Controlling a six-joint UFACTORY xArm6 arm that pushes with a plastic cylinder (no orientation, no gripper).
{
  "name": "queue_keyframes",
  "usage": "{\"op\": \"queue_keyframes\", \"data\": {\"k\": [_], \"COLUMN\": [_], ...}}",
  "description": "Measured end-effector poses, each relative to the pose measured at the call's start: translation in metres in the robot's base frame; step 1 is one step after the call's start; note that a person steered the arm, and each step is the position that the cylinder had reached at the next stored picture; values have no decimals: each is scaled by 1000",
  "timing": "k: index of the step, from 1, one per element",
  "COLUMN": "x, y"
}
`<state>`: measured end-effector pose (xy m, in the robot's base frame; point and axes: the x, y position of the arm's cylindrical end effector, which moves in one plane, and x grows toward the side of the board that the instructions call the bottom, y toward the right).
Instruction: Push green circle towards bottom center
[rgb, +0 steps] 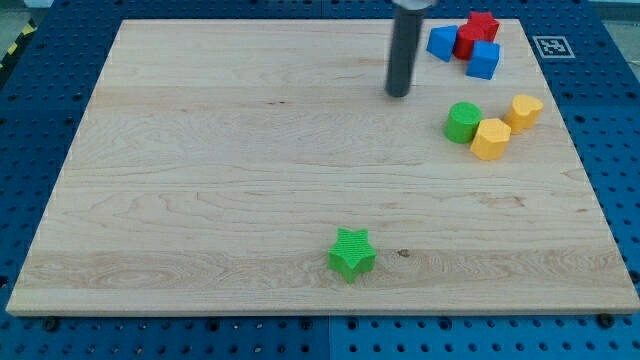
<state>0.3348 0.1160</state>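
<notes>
Green circle (462, 122) sits toward the view's right and bottom of my tip (399, 94), near but not touching, with a yellow block (490, 139) touching its right side. Approach step, no contact yet. My tip is a bare rod holding nothing. Next: get to the circle's top-right side, then push toward bottom-left.

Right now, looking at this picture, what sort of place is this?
Probably a robotics lab test bench. A pale wooden board lies on a blue perforated metal table, a printed black-and-white marker tag sits at its corner, and my tip stands up-left of the green circle block.
</notes>
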Motion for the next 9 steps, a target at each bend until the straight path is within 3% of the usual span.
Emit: {"op": "queue_keyframes", "data": {"k": [1,7,9], "x": [9,84,134], "y": [42,63,63]}}
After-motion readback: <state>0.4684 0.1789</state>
